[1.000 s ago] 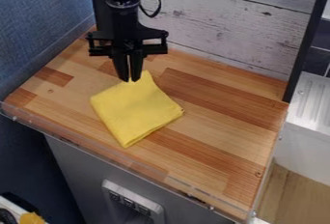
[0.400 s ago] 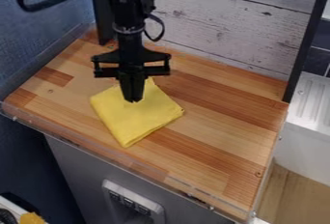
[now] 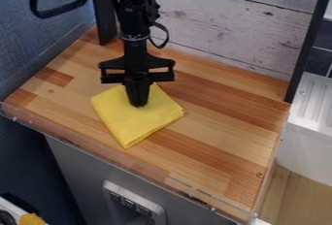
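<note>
Hand (image 3: 139, 105): left of centre, fingers together, tips over the cloth's upper part (contact is hard to tell)
Cloth (image 3: 134, 125): yellow, folded, left of centre, one corner towards the bottom
Surface (image 3: 224, 144): striped wood, mid-frame

Blk arm (image 3: 131, 20) w/ looped blk cable (image 3: 44, 14), grey ring (image 3: 134, 38); blk tool (image 3: 139, 105), wide slotted xbar (image 3: 159, 78).

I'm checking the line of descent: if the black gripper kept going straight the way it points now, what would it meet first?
Most likely the folded yellow cloth, just under the gripper's tips; the remaining gap, if any, is hard to judge from this angle.
</note>
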`<move>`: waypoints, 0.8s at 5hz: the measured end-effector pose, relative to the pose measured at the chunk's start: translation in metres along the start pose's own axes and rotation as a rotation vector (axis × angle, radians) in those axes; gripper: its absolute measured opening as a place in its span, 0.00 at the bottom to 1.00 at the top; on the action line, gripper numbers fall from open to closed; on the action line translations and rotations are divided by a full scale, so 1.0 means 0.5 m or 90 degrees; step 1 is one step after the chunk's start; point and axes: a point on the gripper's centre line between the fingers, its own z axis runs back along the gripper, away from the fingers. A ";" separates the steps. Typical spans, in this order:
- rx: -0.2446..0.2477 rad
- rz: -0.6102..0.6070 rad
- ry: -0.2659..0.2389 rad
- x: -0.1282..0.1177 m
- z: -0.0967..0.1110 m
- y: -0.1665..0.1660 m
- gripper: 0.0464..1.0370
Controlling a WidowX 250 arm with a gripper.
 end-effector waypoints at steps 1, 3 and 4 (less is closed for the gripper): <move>-0.014 -0.009 -0.009 0.008 -0.010 -0.006 0.02; -0.030 -0.048 -0.019 0.013 -0.019 0.008 0.02; -0.028 -0.095 -0.021 0.023 -0.024 0.011 0.02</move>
